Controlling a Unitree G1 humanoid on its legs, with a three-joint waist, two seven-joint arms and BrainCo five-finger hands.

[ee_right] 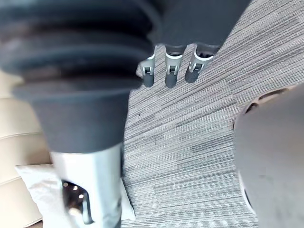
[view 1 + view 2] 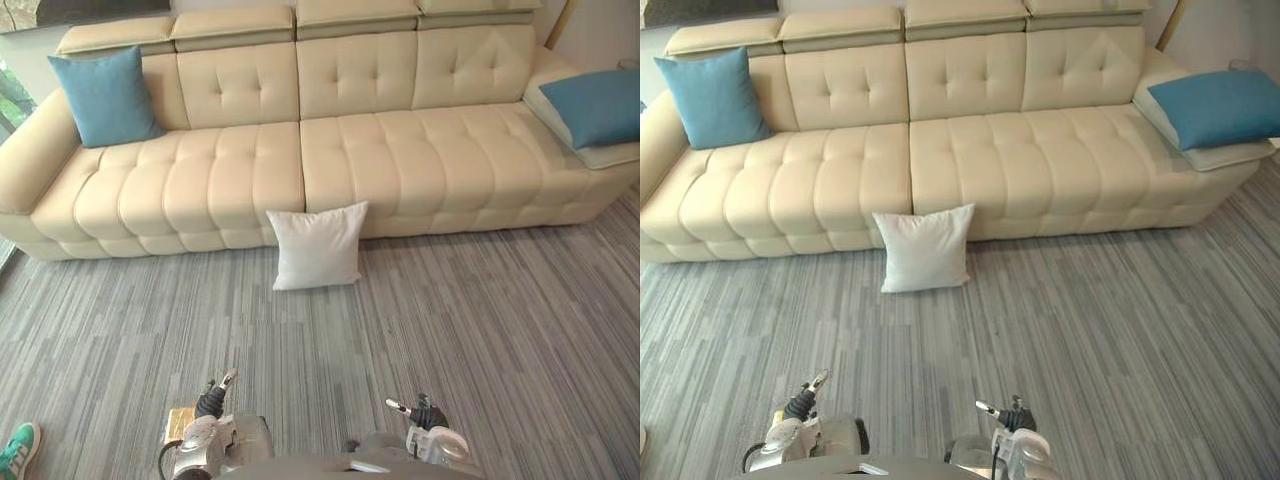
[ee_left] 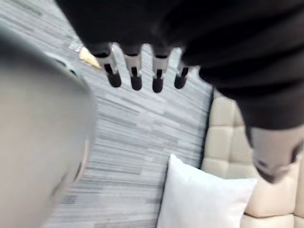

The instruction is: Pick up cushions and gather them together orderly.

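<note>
White cushion (image 2: pixel 318 245): stood on carpet (image 2: pixel 480 330), leaning against sofa (image 2: pixel 200 190) front. Blue cushions (image 2: pixel 105 97) (image 2: pixel 597 105): one at each sofa end. Left hand (image 3: pixel 134 71), right hand (image 1: pixel 170 71): fingers straight, empty, well apart from it. Advised: step closer, grip both upper corners evenly

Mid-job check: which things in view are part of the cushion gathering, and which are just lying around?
For the job: white cushion, on the carpet against the sofa front; left blue cushion, at the sofa's left end; right blue cushion, at its right end.
Just lying about: green shoe; small tan object on the carpet near the left hand.
</note>
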